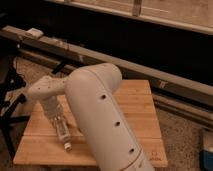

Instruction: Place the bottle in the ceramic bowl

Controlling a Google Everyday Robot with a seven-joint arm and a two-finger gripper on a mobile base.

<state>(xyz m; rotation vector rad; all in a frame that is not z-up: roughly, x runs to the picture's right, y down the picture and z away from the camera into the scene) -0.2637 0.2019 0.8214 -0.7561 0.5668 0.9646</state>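
The bottle (63,133) is slim and clear and lies on the wooden table (135,107), its white cap pointing to the front edge. My gripper (55,119) hangs from the pale wrist directly over the bottle's far end, right at it. Whether it holds the bottle does not show. Of the ceramic bowl (76,126) only a thin orange-red sliver shows just right of the bottle. The rest is hidden behind my big pale arm (105,115).
A dark stand with legs (10,107) is off the table's left edge. A long metal rail (150,75) runs behind the table. A blue object (207,155) sits on the floor at the far right.
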